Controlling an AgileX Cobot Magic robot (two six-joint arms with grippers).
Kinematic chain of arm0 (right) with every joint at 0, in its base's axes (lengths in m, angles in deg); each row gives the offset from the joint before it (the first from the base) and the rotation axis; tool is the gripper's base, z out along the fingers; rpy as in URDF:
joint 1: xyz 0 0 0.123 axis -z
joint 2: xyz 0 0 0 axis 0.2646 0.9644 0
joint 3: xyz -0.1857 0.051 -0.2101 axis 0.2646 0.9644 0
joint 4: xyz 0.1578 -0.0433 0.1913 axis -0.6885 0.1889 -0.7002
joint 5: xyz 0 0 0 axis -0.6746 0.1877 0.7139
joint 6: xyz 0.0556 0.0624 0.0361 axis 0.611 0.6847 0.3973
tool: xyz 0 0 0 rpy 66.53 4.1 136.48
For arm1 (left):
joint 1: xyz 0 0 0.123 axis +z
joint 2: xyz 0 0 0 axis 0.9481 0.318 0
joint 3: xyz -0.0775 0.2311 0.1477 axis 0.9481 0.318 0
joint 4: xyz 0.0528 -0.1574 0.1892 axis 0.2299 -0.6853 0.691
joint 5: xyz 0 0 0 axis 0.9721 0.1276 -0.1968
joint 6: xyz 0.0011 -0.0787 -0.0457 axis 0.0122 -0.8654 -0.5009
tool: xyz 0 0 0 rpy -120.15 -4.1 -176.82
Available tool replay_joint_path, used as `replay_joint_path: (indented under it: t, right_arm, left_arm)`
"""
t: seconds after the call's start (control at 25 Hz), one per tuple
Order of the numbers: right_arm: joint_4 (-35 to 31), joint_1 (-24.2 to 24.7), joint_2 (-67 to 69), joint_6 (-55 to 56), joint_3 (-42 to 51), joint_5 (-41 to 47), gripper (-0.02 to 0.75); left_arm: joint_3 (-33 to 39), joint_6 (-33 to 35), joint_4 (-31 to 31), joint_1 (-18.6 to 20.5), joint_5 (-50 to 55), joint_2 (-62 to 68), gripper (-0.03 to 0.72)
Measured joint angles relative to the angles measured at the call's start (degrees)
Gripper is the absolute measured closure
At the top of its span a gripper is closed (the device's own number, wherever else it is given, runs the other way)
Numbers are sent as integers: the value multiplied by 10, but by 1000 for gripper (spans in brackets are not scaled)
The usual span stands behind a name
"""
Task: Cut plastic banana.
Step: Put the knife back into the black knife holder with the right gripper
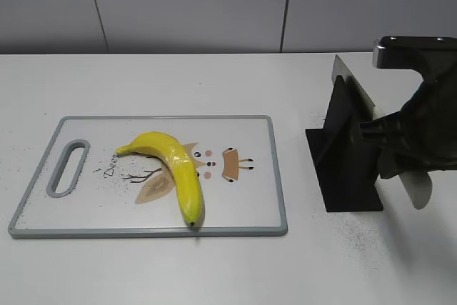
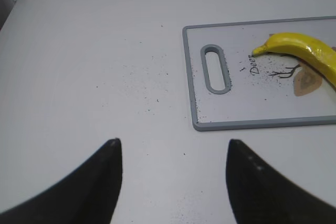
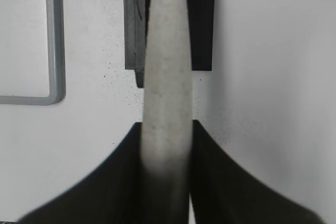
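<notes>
Gripping a pale knife handle (image 3: 167, 93), the right fingers (image 3: 166, 177) press it from both sides; just ahead of them the blade (image 1: 355, 87) sits in a black stand (image 1: 348, 155) on the white desk (image 1: 214, 269). Left fingers (image 2: 173, 153) hang wide apart over bare desk, holding nothing. Ahead and right of the left fingers lies a grey-rimmed cutting board (image 2: 195, 103) with a yellow banana (image 1: 175, 166) on it, whole, well apart from both pairs of fingers.
</notes>
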Motion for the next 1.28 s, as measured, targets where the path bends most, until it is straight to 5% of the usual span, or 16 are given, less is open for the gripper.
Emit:
replay_joint_path:
  t: [0.2, 0.32, 0.8, 1.28]
  right_arm:
    - [0, 0, 0, -3, -2, -3, 167]
    - [0, 0, -1, -8, -21, -3, 78]
    - [1, 0, -171, -160, -88, 30, 93]
    - [-27, 0, -492, -228, 135, 96, 143]
  left_arm:
    - [0, 0, 0, 0, 0, 0, 103]
    - [0, 0, 0, 0, 0, 0, 103]
    - [0, 0, -1, 0, 0, 0, 103]
    - [0, 0, -1, 0, 0, 0, 103]
